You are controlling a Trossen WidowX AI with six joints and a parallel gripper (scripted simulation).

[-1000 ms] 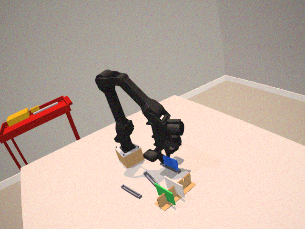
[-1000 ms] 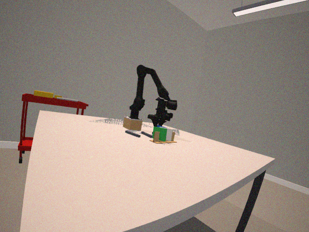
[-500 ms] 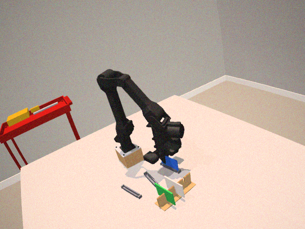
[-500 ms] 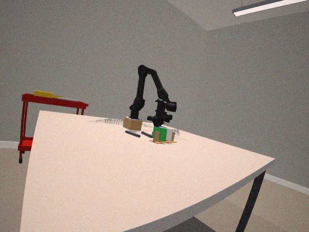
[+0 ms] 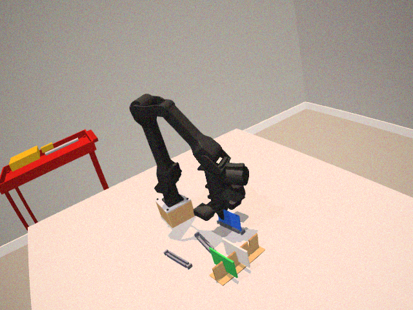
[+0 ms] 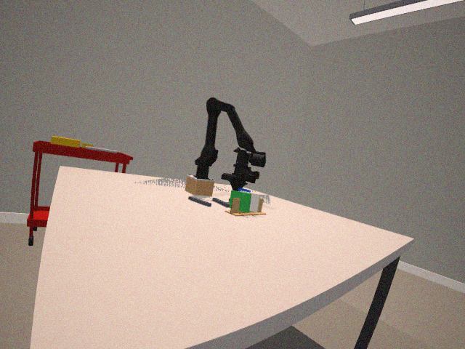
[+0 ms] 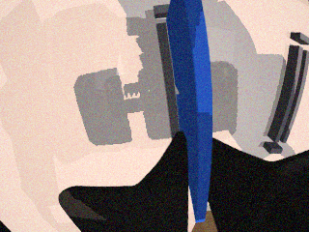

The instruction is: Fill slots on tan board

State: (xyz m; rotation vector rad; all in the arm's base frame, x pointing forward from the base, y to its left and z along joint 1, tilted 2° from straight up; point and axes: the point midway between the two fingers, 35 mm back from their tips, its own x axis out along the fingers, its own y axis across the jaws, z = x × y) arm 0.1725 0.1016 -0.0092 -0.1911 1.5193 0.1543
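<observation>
My gripper (image 5: pixel 222 213) (image 6: pixel 237 187) (image 7: pixel 187 137) is nearly closed, pinching the blue board (image 5: pixel 230 219) (image 6: pixel 245 190) (image 7: pixel 197 87), upright at its holder (image 5: pixel 242 230) (image 7: pixel 166 72); the white board (image 5: pixel 241 255) (image 6: pixel 255 203) stands near, leaving a gap between.

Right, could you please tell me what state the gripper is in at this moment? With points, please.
Gripper (image 5: pixel 222 215) (image 6: pixel 236 187) (image 7: pixel 187 137): closed on the blue board (image 5: pixel 231 220) (image 6: pixel 245 190) (image 7: pixel 195 82).
</observation>
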